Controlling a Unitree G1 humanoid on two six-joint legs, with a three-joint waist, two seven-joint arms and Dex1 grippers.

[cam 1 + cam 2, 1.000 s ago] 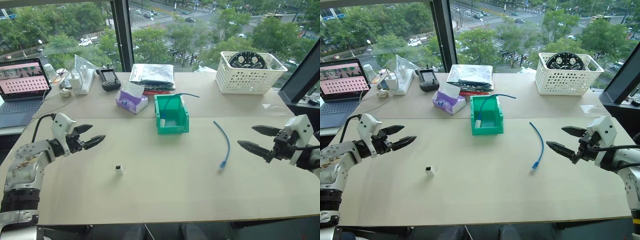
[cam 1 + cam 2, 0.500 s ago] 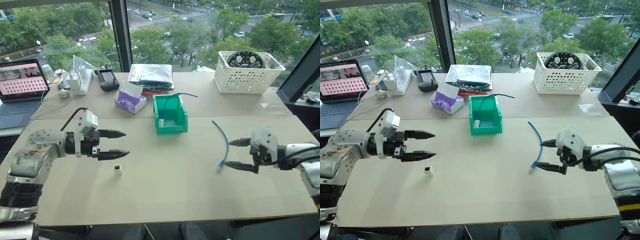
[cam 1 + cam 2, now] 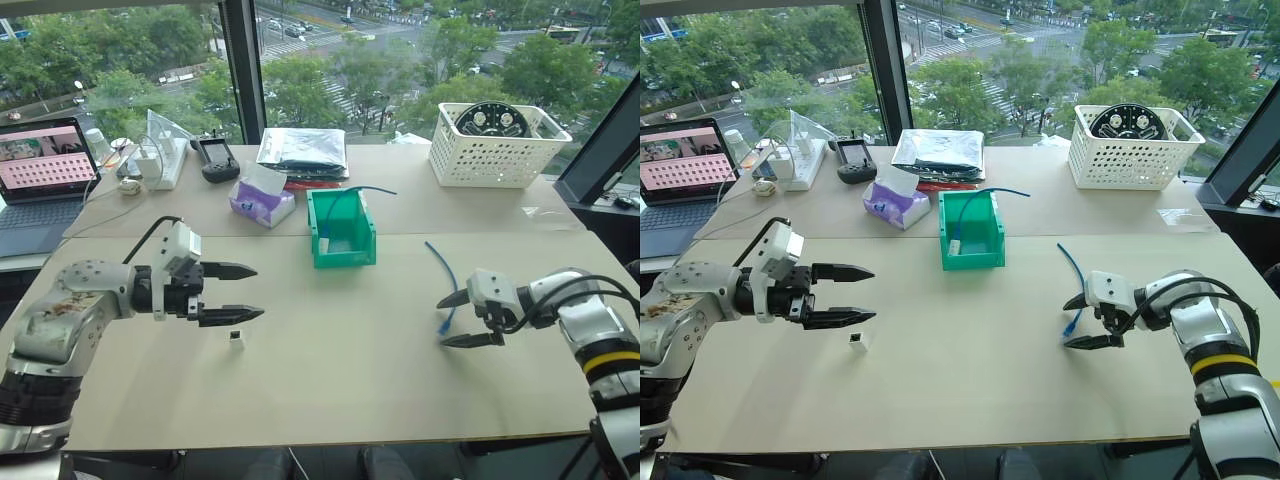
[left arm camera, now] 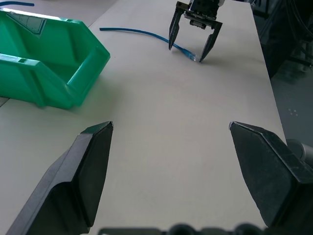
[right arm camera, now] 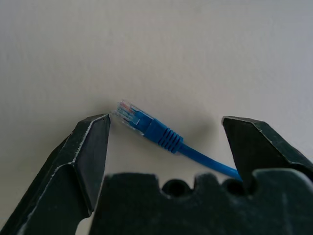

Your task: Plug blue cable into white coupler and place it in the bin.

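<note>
Still early days here. Left tool [image 3: 248,292] hangs wide open with nothing in it, just above the white coupler [image 3: 236,338] sitting loose on the counter [image 3: 340,380]. Green bin [image 3: 342,228] sits mid-counter toward the back, already with some other cable in it. Blue cable [image 3: 448,285] lies right of the bin, long axis running front to back, clear plug at the near end. Right tool [image 3: 462,320] straddles that plug, open, not gripping yet. Plugging in and binning are both left to do.

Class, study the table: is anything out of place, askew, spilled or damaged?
One oddity: a second blue cable hangs over the back rim of the green bin, trailing onto the table behind it. Nothing looks spilled or damaged.
</note>
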